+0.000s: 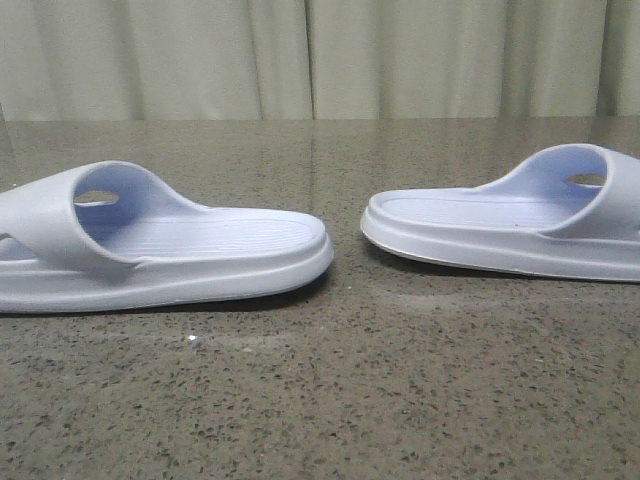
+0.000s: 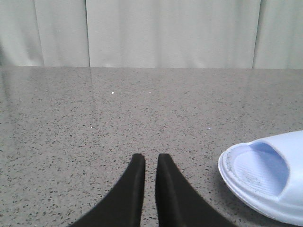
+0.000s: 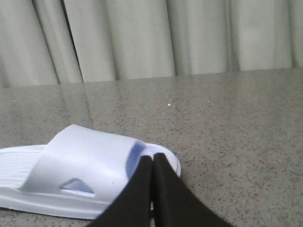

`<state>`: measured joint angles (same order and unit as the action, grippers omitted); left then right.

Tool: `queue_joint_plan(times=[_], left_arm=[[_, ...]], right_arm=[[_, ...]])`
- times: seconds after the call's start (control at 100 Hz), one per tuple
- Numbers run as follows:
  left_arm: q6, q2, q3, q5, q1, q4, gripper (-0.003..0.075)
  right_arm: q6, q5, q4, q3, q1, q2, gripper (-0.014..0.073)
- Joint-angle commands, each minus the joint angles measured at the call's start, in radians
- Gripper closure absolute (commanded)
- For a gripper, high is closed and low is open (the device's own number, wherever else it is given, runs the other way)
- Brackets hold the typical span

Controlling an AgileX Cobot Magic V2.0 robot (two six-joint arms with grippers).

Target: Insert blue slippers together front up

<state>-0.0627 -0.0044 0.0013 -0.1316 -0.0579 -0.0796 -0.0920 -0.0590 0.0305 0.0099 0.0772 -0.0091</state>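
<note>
Two pale blue slippers lie flat on the speckled table, sole down, heels pointing at each other with a gap between them. The left slipper has its strap at the far left. On the right slipper the strap sits at the far right. Neither gripper shows in the front view. My left gripper hovers over bare table with only a slim gap between its fingers and nothing in it; the toe end of a slipper lies off to its side. My right gripper is shut and empty, just before the toe end of a slipper.
The grey speckled stone table runs back to a pale pleated curtain. Nothing else stands on it in any view.
</note>
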Motion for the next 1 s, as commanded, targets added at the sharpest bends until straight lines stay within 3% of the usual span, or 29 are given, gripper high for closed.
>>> queue_joint_plan(times=[0.0, 0.75, 0.87, 0.99], left_arm=[[0.007, -0.029, 0.008, 0.084, -0.006, -0.009, 0.0704], [0.007, -0.029, 0.008, 0.169, -0.006, -0.017, 0.0704], [0.009, -0.029, 0.008, 0.214, -0.006, -0.155, 0.0704], [0.009, -0.029, 0.002, 0.234, -0.006, -0.293, 0.0705]], right_arm=[[0.002, 0.091, 0.009, 0.021, 0.0, -0.021, 0.0701], [0.002, 0.189, 0.009, 0.021, 0.0, -0.021, 0.0701], [0.002, 0.202, 0.009, 0.021, 0.0, -0.021, 0.07], [0.002, 0.123, 0.009, -0.007, 0.0, -0.021, 0.07]])
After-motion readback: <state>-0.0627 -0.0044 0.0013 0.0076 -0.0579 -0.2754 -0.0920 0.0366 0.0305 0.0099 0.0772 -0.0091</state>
